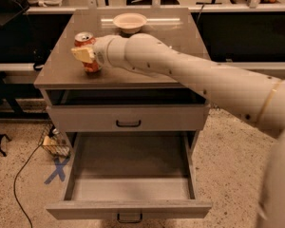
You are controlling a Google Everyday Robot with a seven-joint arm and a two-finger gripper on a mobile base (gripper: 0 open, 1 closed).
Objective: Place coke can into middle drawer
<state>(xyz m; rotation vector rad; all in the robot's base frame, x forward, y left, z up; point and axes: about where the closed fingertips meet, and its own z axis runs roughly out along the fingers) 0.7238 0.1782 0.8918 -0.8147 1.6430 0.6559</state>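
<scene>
The coke can (84,38) stands upright on the left part of the grey cabinet's top (59,72); it is red with a silver top. My gripper (84,55) is at the can, reaching in from the right, with its pale yellow tip in front of the can's middle. The can's top and base still show. The middle drawer (128,208) is pulled fully out below, a deep grey box with a dark curved handle, and nothing lies inside it.
A white bowl (129,21) sits at the back of the cabinet top. The shallower drawer (128,118) above the open one is closed. A blue X mark (57,170), a cable (19,184) and a small wire basket (54,144) are on the floor at left.
</scene>
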